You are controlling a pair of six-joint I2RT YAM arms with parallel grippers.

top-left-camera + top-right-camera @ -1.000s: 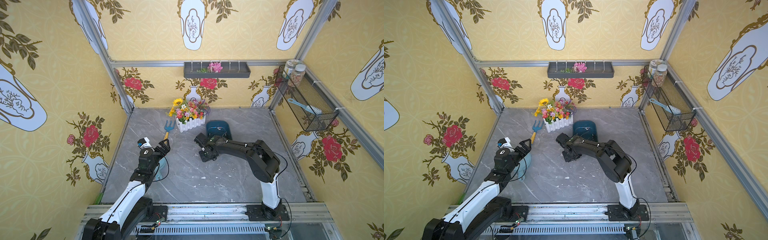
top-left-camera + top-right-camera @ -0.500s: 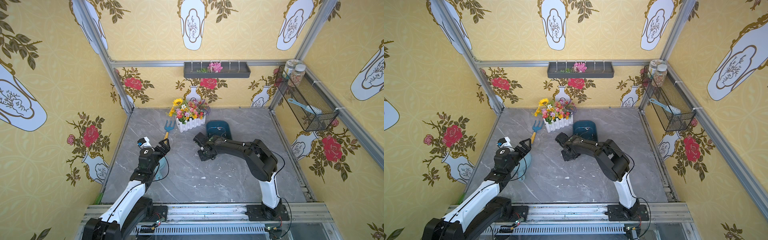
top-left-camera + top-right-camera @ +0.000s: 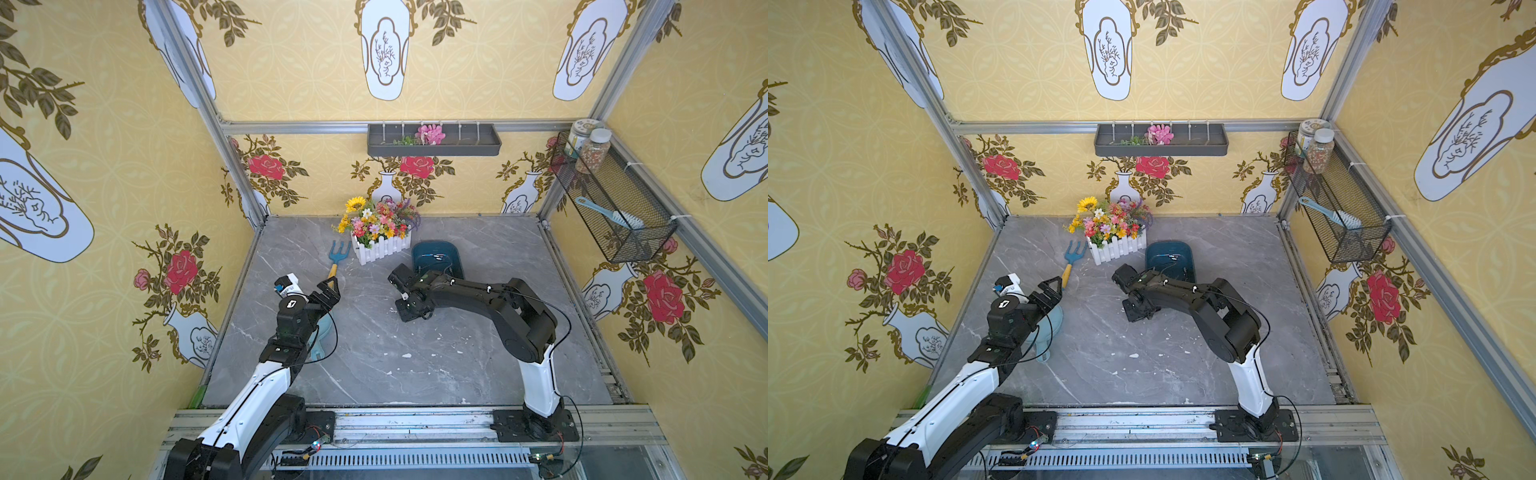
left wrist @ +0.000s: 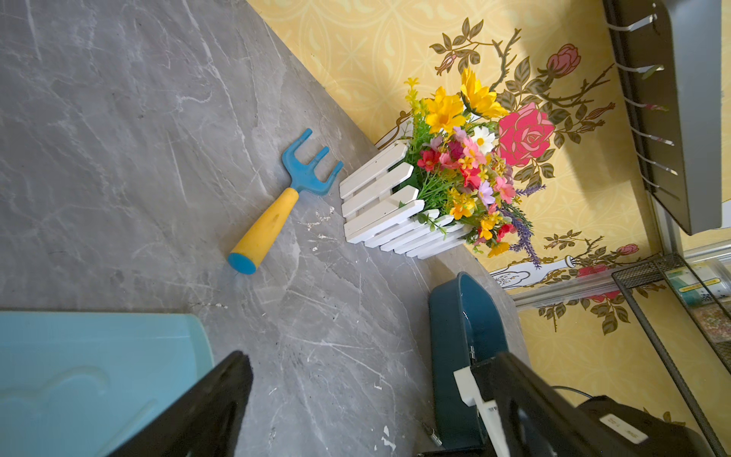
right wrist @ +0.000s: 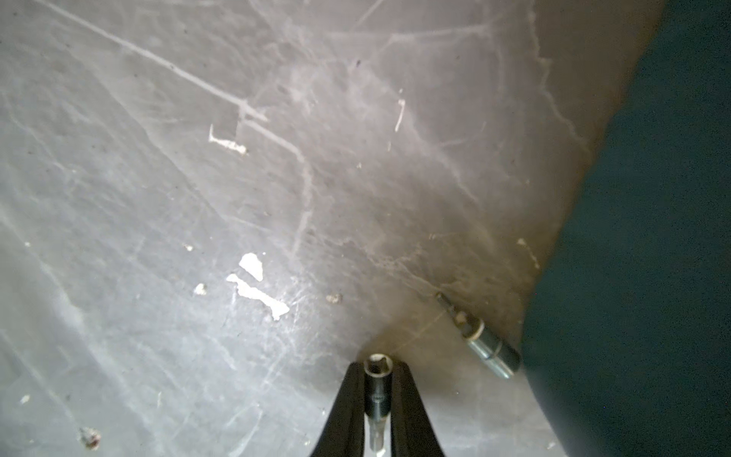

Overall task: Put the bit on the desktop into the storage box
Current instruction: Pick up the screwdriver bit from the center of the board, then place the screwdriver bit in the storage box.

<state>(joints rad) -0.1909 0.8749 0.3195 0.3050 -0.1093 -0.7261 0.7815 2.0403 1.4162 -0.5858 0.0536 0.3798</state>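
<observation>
My right gripper [image 5: 377, 366] is shut on a small dark metal bit [image 5: 377, 391], held low over the grey marble desktop [image 5: 197, 198]. Another bit [image 5: 480, 340] lies flat on the desktop, right against the wall of the dark teal storage box [image 5: 652, 237]. In both top views the right gripper [image 3: 409, 309] points down just in front of the storage box [image 3: 436, 255]. My left gripper [image 4: 368, 380] stands open and empty over the left side, above a pale blue scoop [image 3: 320, 332]. The left wrist view also shows the loose bit [image 4: 433, 437] beside the storage box [image 4: 463, 336].
A blue rake with a yellow handle [image 3: 337, 259] lies left of a white fence planter of flowers [image 3: 380, 232]. A grey wall tray [image 3: 434, 139] hangs at the back. A wire basket [image 3: 611, 203] hangs on the right wall. White flecks dot the desktop [image 3: 407, 355].
The right gripper's jaws have drawn in onto the bit. Its wrist shifted very slightly. The left arm has not moved.
</observation>
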